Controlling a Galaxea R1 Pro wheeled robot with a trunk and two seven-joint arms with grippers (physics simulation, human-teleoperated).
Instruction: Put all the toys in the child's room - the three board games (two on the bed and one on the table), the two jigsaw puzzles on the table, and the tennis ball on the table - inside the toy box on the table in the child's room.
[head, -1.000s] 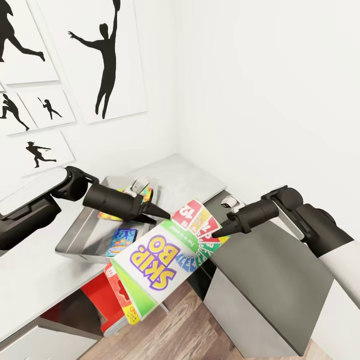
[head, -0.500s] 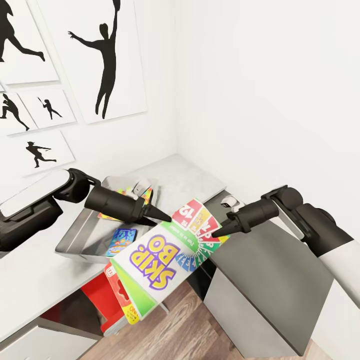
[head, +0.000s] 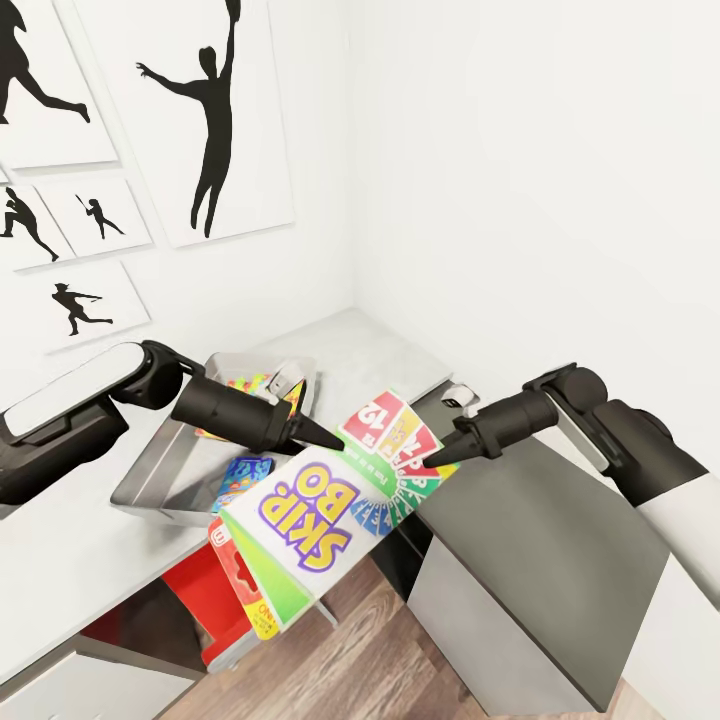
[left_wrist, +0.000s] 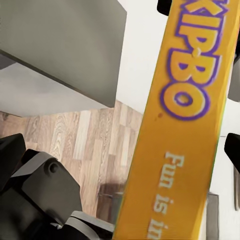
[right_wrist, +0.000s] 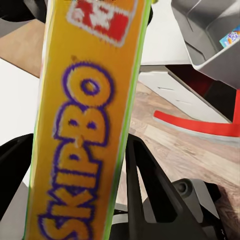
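The left gripper (head: 325, 438) is open around one edge of one board game (head: 330, 500) and the right gripper pinches the opposite edge, its fingers closed on the box and holding it tilted in the air over the gap between the two desk tops of the table (head: 385, 355). The toy box (head: 150, 478) sits on the pale top just behind the left gripper, with two toys inside.
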